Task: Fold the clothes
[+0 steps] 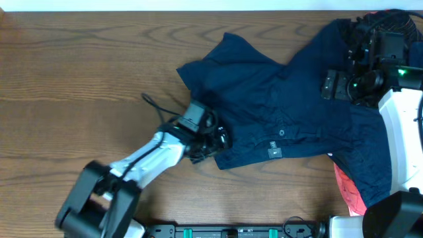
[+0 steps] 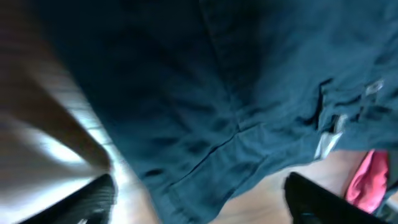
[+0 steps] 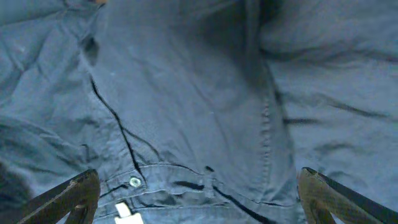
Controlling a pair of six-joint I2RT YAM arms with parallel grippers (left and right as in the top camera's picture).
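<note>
A dark navy pair of shorts (image 1: 277,112) lies crumpled across the right half of the wooden table, waistband with metal button (image 1: 281,133) and white tag toward the front. My left gripper (image 1: 221,140) is open at the garment's front left corner; in the left wrist view its fingers straddle the cloth's hem (image 2: 205,186). My right gripper (image 1: 337,86) is open above the garment's right part; the right wrist view shows navy cloth (image 3: 199,93), the button (image 3: 134,182) and the tag between the spread fingers (image 3: 199,199).
A red-pink cloth (image 1: 348,192) pokes out from under the navy garment at the front right, also visible in the left wrist view (image 2: 368,180). Bare wooden tabletop (image 1: 79,79) fills the left half. The left arm's cable (image 1: 155,106) loops in the air beside the arm.
</note>
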